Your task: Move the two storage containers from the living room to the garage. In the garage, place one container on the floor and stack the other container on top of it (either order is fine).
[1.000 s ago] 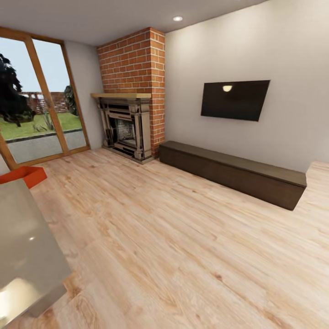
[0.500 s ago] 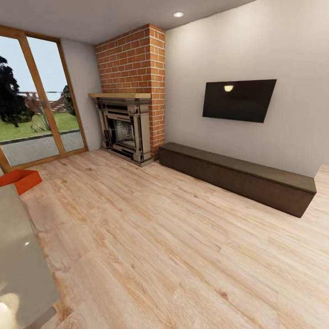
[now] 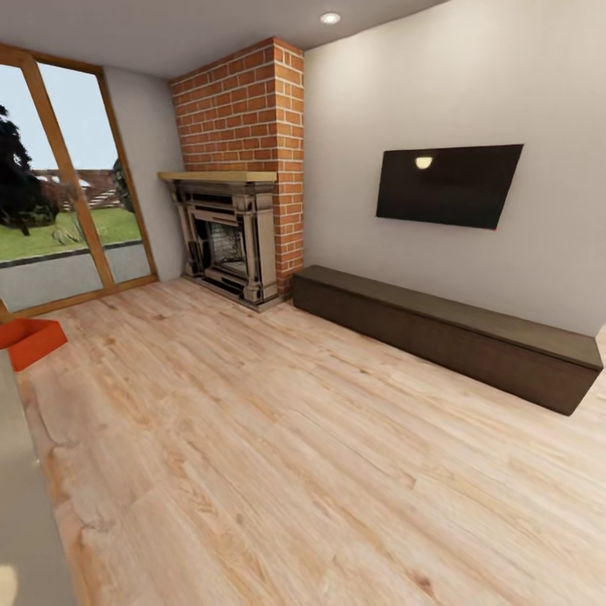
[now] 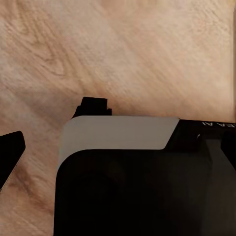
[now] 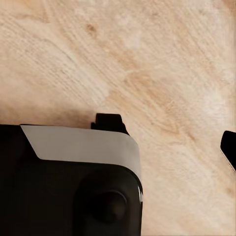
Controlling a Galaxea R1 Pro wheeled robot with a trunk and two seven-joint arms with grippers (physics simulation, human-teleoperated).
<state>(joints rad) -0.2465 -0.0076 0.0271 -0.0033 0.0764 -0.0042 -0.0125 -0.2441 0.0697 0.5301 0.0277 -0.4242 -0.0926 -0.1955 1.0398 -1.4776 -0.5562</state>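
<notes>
At the head view's left edge, one orange-red storage container point(image 3: 34, 341) sits on the living room's light wood-plank floor point(image 3: 303, 454), near the wood-framed glass doors point(image 3: 63, 181) and partly cut off by a pale grey surface point(image 3: 21, 505) close to the camera. Across the open planks stand the red-brick fireplace point(image 3: 236, 168), a long dark low cabinet point(image 3: 446, 337) against the beige wall and a black television point(image 3: 446, 185) mounted above it, none of them between the camera and the bin. Each wrist view looks down on bare planks: the left gripper point(image 4: 54, 130) and the right gripper point(image 5: 169, 135) both have their dark fingertips spread wide with nothing between them.
</notes>
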